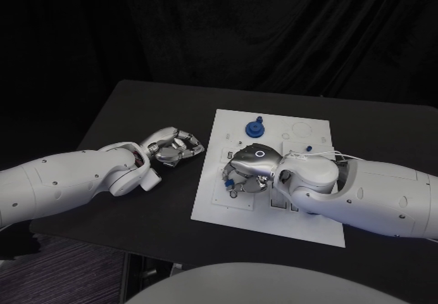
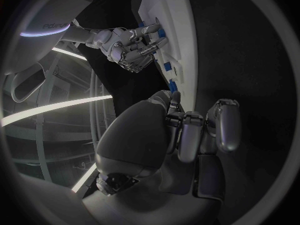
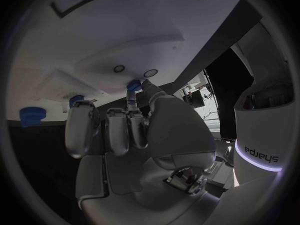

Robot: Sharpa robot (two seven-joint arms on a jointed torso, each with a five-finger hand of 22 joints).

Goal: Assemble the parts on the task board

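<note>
The right hand pinches a small blue part over the task board (near its left edge); the left hand, curled on nothing, hovers beside the board.

Near part of the task board covered by the right hand, small parts under its fingers half hidden, their shape not readable

Dim scene against black surroundings; bright sheen on white surfaces; wrist views bend at the edges.
</note>
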